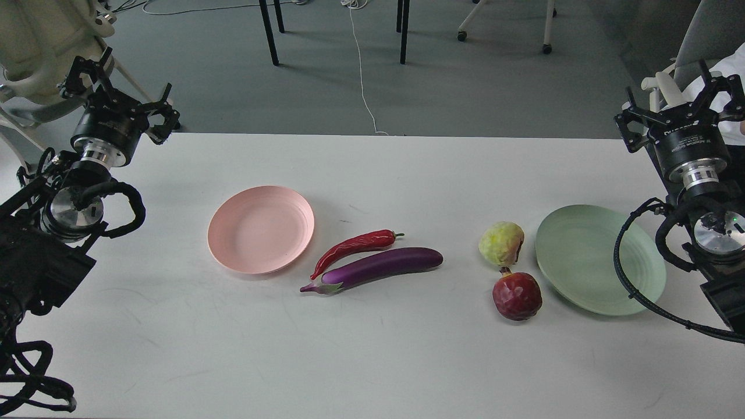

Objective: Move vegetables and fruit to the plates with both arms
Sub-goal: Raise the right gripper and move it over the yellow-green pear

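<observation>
A pale pink plate (261,229) lies left of centre on the white table, bare. Just right of it a red chili pepper (355,247) rests against a long purple eggplant (378,267). Further right sit a lumpy yellow-green fruit (501,242) and, in front of it, a dark red round fruit (517,295). Both lie beside the mint green plate (582,262), which holds nothing. My left gripper (119,93) hovers at the far left table corner, fingers spread open, holding nothing. My right gripper (678,102) stands open at the far right, behind the green plate.
The fingers of both grippers show past the table's far edge. Black cables (625,279) loop from my right arm over the green plate's right side. Chair and table legs (270,35) and a white cord stand on the grey floor beyond.
</observation>
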{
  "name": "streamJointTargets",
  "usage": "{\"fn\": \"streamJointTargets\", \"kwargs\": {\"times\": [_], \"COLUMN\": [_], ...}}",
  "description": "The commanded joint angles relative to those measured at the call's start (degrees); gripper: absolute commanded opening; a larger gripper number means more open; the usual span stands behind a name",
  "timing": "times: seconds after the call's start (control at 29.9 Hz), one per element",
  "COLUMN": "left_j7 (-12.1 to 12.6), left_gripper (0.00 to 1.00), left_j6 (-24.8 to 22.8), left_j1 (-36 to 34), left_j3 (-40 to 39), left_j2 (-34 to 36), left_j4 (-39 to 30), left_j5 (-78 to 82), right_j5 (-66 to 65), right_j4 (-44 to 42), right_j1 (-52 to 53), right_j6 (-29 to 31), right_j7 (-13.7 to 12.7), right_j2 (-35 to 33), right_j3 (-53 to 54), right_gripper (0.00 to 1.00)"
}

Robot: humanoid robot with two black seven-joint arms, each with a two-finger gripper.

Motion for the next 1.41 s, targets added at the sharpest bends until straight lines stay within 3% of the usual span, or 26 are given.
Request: {"fn": "streamJointTargets", "kwargs": {"times": [0.0,0.2,0.3,0.57,0.74,1.0,1.37], "left_j7": [-0.3,-0.1,-0.1,0.1,-0.1,-0.1,-0.3], "left_gripper": [0.98,0.98,0.98,0.98,0.98,0.98,0.98], "left_j6": [0.0,0.0,0.0,0.0,0.0,0.0,0.0], "left_j1": [0.0,-0.1,-0.1,0.1,0.3,0.6,1.3], "left_j3": [0.2,0.1,-0.1,0.2,0.2,0.2,0.1], "left_j2": [0.0,0.1,0.2,0.9,2.4,3.8,4.0], "left_j4": [-0.1,-0.1,-0.1,0.0,0.0,0.2,0.2], "left_j5": [0.1,0.0,-0.1,0.0,0.0,0.0,0.0], "right_j5": [-0.2,-1.3,-3.9,-5.0,-15.8,-34.8,-64.9], "right_j4": [0.2,2.0,3.7,6.5,9.4,19.0,20.4], "right_j1": [-0.3,1.3,6.8,25.2,41.2,60.4,65.8], "right_j6": [0.0,0.0,0.0,0.0,0.0,0.0,-0.5], "right_j7": [0.0,0.0,-0.1,0.7,0.7,0.7,1.5], "right_j2": [0.0,-1.8,-7.4,-13.5,-14.3,-9.6,4.7], "right_j3": [-0.4,-1.6,-5.4,-27.9,-48.5,-76.1,-95.1], "right_gripper": [0.99,0.99,0.99,0.99,0.99,0.99,0.99]}}
